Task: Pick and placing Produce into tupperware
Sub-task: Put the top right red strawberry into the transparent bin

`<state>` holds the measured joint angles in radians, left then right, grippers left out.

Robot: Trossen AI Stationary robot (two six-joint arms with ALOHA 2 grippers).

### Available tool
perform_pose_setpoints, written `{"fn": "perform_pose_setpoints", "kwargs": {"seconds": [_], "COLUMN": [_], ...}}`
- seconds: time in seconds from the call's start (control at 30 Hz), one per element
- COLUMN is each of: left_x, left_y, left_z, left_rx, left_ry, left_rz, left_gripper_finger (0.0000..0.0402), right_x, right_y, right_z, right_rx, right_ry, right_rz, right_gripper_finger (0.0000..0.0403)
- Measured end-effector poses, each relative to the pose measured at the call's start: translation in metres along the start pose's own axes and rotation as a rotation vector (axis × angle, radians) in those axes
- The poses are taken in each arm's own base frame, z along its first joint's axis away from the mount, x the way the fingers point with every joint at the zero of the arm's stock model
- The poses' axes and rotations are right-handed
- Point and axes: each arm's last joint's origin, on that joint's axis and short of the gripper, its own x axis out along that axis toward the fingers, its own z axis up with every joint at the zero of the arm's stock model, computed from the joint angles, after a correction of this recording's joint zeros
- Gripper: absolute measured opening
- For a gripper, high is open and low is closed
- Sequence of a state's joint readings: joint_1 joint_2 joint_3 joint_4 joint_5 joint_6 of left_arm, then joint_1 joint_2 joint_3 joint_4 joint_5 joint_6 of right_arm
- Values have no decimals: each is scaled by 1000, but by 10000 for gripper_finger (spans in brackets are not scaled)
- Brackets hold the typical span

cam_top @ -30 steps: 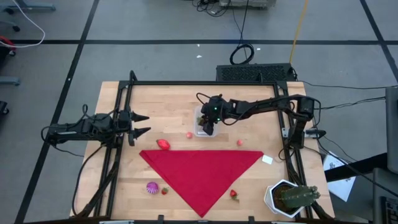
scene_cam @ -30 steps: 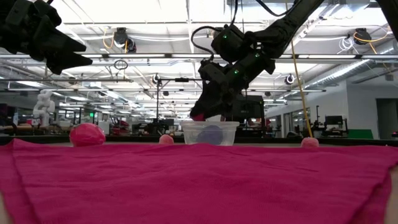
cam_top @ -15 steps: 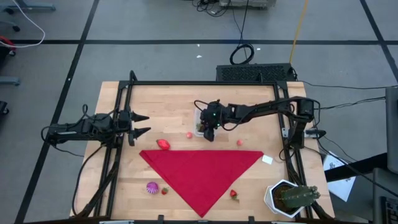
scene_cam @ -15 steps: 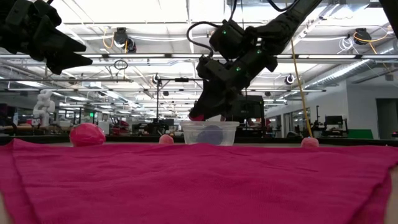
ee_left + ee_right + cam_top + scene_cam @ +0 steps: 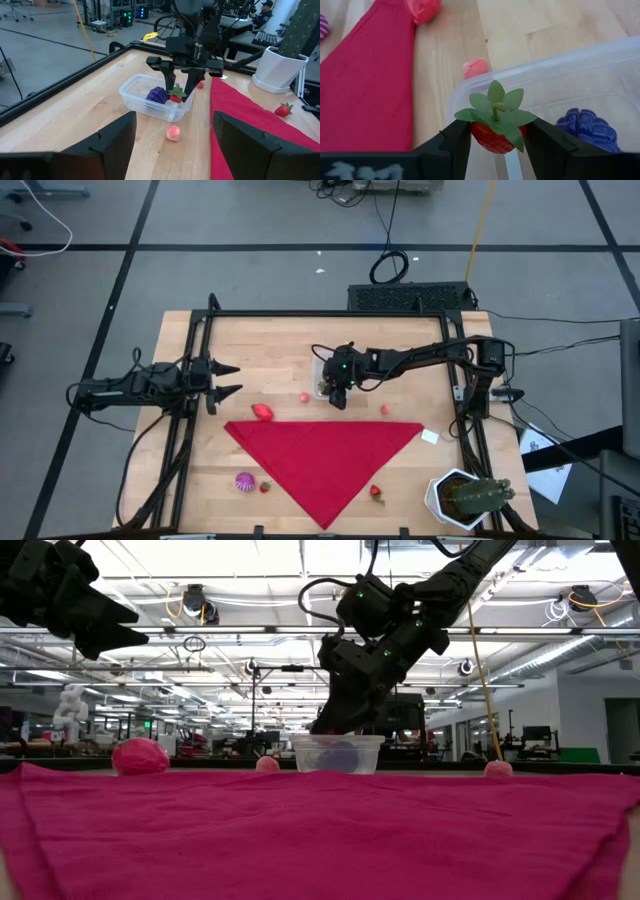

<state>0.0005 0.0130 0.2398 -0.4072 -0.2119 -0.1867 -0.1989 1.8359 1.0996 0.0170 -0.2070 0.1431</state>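
The clear tub (image 5: 323,370) stands on the bare wood behind the red cloth (image 5: 325,455), with a purple piece (image 5: 157,94) inside it. My right gripper (image 5: 177,97) is shut on a strawberry (image 5: 495,131) at the tub's near rim (image 5: 540,66). On the table lie a red piece (image 5: 262,412), two pink pieces (image 5: 304,396) (image 5: 385,409), a magenta striped piece (image 5: 245,481) and two more strawberries (image 5: 265,487) (image 5: 376,492). My left gripper (image 5: 230,379) hangs open above the table's left side, away from everything. My right gripper pinches the strawberry's red body (image 5: 490,140) between its two fingers (image 5: 456,144), one on each side. The fingers come from above, pointing down. The green leafy cap (image 5: 496,112) faces up toward the wrist. The berry hangs at the tub's near rim; whether it touches the plastic I cannot tell.
A white hexagonal pot with a cactus (image 5: 465,498) stands at the table's near right corner, and a small white card (image 5: 430,436) lies by the cloth's right tip. Black frame rails (image 5: 190,430) run along the table's left, right and far sides.
My right gripper, still shut on the strawberry, has shifted a little toward the table's near edge, from over the tub's middle to its near rim. The left arm has kept still.
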Motion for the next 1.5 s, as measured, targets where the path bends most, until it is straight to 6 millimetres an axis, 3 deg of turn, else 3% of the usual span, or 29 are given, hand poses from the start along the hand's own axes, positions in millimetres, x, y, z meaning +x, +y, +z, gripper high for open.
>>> {"fn": "perform_pose_setpoints", "kwargs": {"seconds": [1.5], "left_x": [0], "left_y": [0], "left_z": [0], "left_rx": [8], "left_ry": [1], "left_rz": [0], "left_gripper_finger": [271], "right_x": [1], "right_y": [3], "right_z": [-5], "right_rx": [-47], "right_ry": [48], "right_rz": [9], "right_gripper_finger": [158]}}
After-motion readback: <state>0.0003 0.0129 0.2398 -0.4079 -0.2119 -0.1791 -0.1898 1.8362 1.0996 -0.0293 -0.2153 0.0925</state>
